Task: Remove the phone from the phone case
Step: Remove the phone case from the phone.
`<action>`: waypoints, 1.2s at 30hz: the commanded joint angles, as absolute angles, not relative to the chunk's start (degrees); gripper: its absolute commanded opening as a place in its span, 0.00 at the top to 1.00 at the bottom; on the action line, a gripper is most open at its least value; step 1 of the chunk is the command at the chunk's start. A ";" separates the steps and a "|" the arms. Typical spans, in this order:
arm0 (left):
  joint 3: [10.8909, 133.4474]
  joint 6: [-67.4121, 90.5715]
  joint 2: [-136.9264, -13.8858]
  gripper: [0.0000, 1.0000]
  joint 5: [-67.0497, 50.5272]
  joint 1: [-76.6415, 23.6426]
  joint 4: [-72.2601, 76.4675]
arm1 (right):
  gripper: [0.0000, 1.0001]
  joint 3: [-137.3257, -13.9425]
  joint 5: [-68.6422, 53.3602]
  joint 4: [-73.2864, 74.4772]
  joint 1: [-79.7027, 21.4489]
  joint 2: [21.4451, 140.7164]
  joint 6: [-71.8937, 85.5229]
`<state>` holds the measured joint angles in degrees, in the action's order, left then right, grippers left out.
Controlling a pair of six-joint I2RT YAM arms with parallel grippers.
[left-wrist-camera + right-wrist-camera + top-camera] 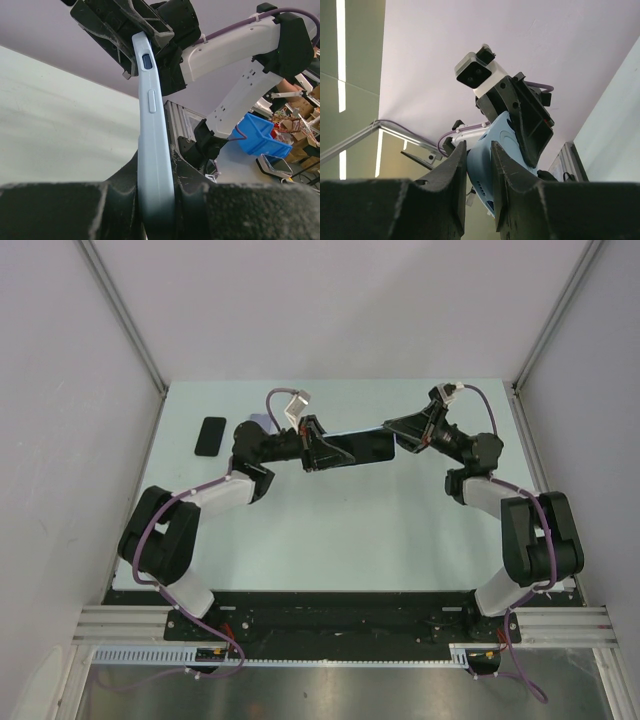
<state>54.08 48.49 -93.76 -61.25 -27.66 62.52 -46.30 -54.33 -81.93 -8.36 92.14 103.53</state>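
Table [330,530] pale green | phone case [155,150] aloft | left jaws, right jaws clamp opposite ends

Phone case [152,150] pale blue; table [350,530] pale green; bin [257,135] blue.

Pale green table [350,530]; 3 plain grey walls [330,300]; aluminium rails [120,622] at near edge; blue bin [260,135] beyond.

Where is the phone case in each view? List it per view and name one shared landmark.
Top external: phone case at the picture's centre, dark face up.
Left wrist: edge-on, rising from bottom centre to the top.
Right wrist: bottom centre, pale blue, clamped in the right tool.
Shared landmark: left tool, clamped on one end of it.
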 commanded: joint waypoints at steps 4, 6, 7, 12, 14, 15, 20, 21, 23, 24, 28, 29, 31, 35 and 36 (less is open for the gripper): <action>54.67 46.32 -90.53 1.00 -80.51 -34.72 77.52 | 1.00 -44.39 -43.33 -71.46 -6.51 91.94 106.70; 54.75 46.32 -90.53 1.00 -80.77 -34.89 77.52 | 1.00 -44.30 -42.98 -71.11 -6.42 91.32 106.70; 54.76 46.41 -90.44 1.00 -80.77 -34.89 77.52 | 1.00 -44.21 -42.98 -70.84 -6.33 91.06 106.70; 54.76 46.58 -90.09 1.00 -81.30 -35.24 77.87 | 1.00 -44.03 -42.45 -69.96 -5.80 90.97 106.96; 54.49 46.67 -89.74 1.00 -81.56 -35.33 77.96 | 1.00 -44.03 -42.36 -69.43 -5.80 91.05 106.53; 54.58 46.58 -89.74 1.00 -81.56 -35.42 78.05 | 1.00 -44.03 -42.36 -69.26 -5.80 91.05 106.09; 54.67 47.89 -89.73 1.00 -80.78 -35.42 78.40 | 1.00 -44.12 -42.10 -69.43 -5.71 91.06 103.63; 54.75 47.99 -89.82 1.00 -80.51 -35.51 78.40 | 1.00 -44.21 -42.10 -69.87 -5.71 90.79 102.49; 54.67 48.69 -89.91 1.00 -78.50 -35.16 78.49 | 1.00 -45.78 -43.93 -70.05 -5.10 90.00 97.05; 54.67 48.87 -90.09 1.00 -77.96 -34.98 78.49 | 0.97 -46.92 -45.95 -70.14 -4.05 90.09 94.16; 54.14 49.30 -90.70 1.00 -74.98 -33.58 78.40 | 0.84 -49.66 -51.76 -70.93 -1.50 89.91 86.24; 53.97 49.39 -90.79 1.00 -74.10 -32.88 78.40 | 0.83 -49.66 -52.38 -70.14 -1.15 88.69 81.17; 53.26 49.74 -91.23 1.00 -71.03 -32.00 78.40 | 0.83 -49.66 -52.47 -64.46 -0.71 87.28 75.79; 52.04 50.80 -91.67 1.00 -65.93 -29.01 78.40 | 0.74 -49.75 -54.14 -60.91 -0.70 84.30 63.58; 51.77 50.89 -91.76 1.00 -64.96 -28.57 78.31 | 0.72 -49.83 -54.31 -60.65 -0.79 83.68 61.98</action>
<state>52.34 49.15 -92.36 -72.97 -30.98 73.30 -47.72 -51.37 -63.64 -0.54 87.99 76.75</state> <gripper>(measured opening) 0.198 0.246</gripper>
